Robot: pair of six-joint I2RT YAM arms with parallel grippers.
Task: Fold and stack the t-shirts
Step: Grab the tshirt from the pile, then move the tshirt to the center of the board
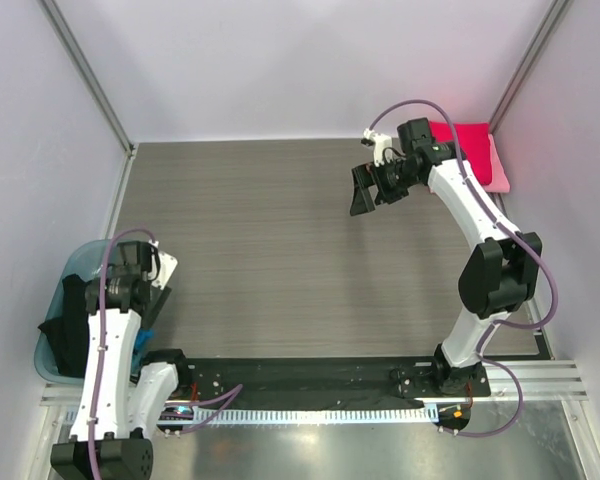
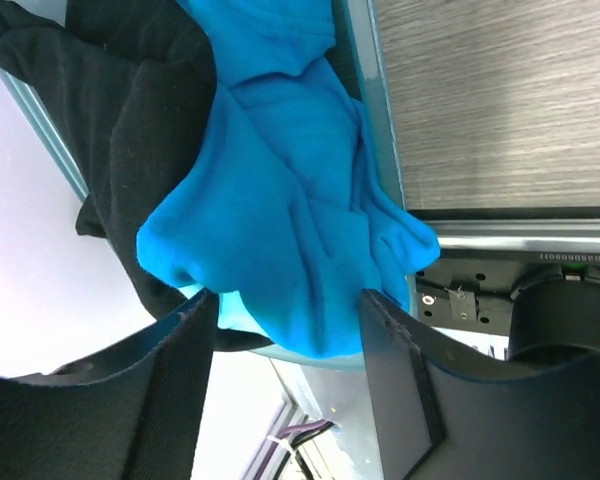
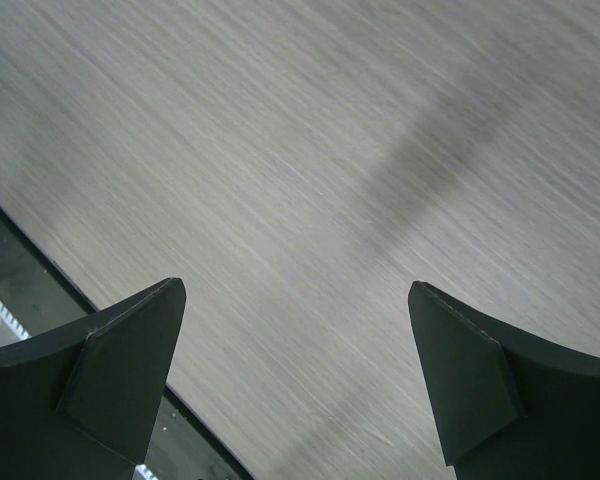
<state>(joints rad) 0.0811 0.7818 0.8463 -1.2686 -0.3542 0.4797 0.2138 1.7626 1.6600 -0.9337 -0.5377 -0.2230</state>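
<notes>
Only the left wrist view shows the blue t-shirt (image 2: 280,180) well: crumpled over the tub (image 2: 365,80) rim at eight o'clock, left gripper (image 2: 280,300) straddling it, grip unclear. Farther off, right gripper (image 3: 295,290) gapes; crimson t-shirt (image 1: 465,140) at one o'clock.

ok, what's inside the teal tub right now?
A bright blue t-shirt is bunched on top, with a black t-shirt beside it spilling over the rim of the teal tub. They cover the floor, so anything beneath can't be seen.
</notes>
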